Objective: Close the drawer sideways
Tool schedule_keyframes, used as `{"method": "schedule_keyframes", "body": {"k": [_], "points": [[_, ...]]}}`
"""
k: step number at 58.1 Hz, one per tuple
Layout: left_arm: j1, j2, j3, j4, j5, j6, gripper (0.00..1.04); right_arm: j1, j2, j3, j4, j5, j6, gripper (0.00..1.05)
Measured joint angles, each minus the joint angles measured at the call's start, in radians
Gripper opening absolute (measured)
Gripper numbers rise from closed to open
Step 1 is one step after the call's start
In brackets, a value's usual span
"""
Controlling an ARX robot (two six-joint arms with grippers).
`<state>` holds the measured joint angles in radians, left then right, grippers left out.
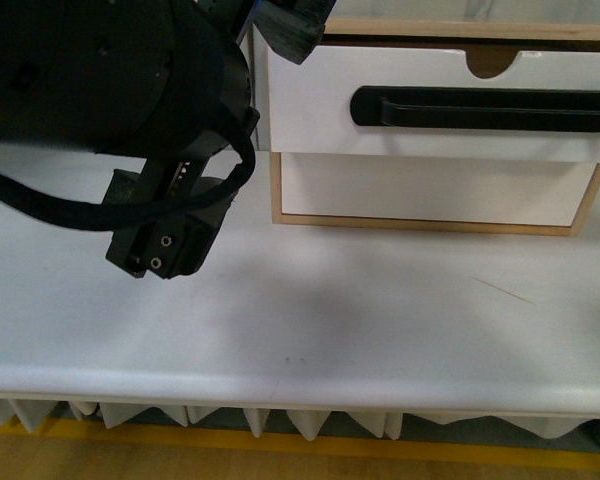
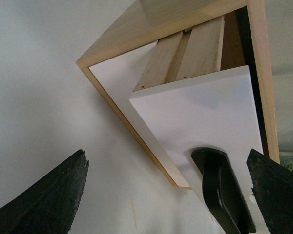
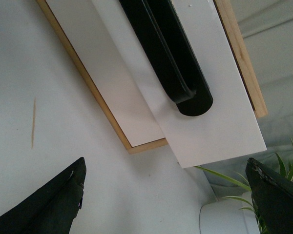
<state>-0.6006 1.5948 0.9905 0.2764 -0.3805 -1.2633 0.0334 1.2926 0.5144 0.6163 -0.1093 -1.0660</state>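
Observation:
The drawer (image 1: 430, 100) has a white front, a long black bar handle (image 1: 485, 108) and a semicircular notch (image 1: 490, 62). It stands pulled out of a light wooden box (image 1: 430, 225) at the back right. My left arm (image 1: 110, 80) fills the upper left, with one fingertip (image 1: 290, 30) by the drawer's left end. In the left wrist view my left gripper (image 2: 168, 195) is open and empty, with the drawer's front (image 2: 200, 117) and handle end (image 2: 219, 190) ahead between its fingers. My right gripper (image 3: 168, 200) is open and empty, short of the drawer's other end (image 3: 219, 112) and handle (image 3: 171, 63).
A plain white drawer (image 1: 430, 185) without a handle sits shut under the open one. The box stands on a white table (image 1: 330, 320) whose front edge runs along the bottom. A green plant (image 3: 244, 190) in a white pot (image 3: 224, 219) is beyond the box's right end.

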Motion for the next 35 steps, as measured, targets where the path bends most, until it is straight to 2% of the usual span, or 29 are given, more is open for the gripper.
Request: {"method": "schedule_keyframes", "body": {"k": [35], "points": [[-0.014,0.116,0.098,-0.017,0.026,-0.004,0.99,0.077,0.116,0.073,0.020,-0.020,-0.022,0.96]]}}
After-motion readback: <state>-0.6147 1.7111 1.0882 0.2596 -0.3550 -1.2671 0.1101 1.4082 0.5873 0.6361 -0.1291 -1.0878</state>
